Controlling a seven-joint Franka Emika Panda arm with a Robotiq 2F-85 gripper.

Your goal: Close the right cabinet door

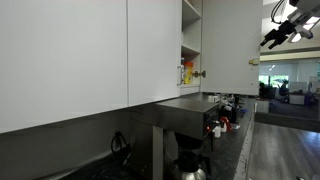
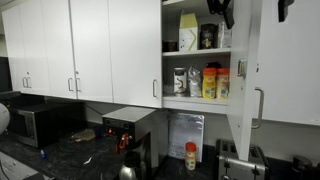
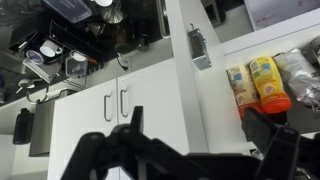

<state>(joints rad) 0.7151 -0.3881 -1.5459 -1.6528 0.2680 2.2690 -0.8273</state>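
Observation:
The right cabinet door [image 2: 243,90] stands open, swung out from the cabinet and seen almost edge-on, with its silver bar handle [image 2: 262,108] on the outer face. It is the wide white panel in an exterior view [image 1: 231,45]. My gripper [image 2: 253,9] is open and empty at the door's free edge, one finger on each side of the panel. It sits up high beside the door's free edge in an exterior view [image 1: 283,30]. In the wrist view the open fingers [image 3: 205,135] frame the door's white edge [image 3: 185,85] with its metal latch.
The open cabinet holds bottles and jars on shelves [image 2: 205,80]. Matching closed white doors [image 2: 90,45] run along the wall. Below are a counter with a microwave [image 2: 40,122], a coffee machine [image 2: 135,130] and a toaster [image 2: 240,162].

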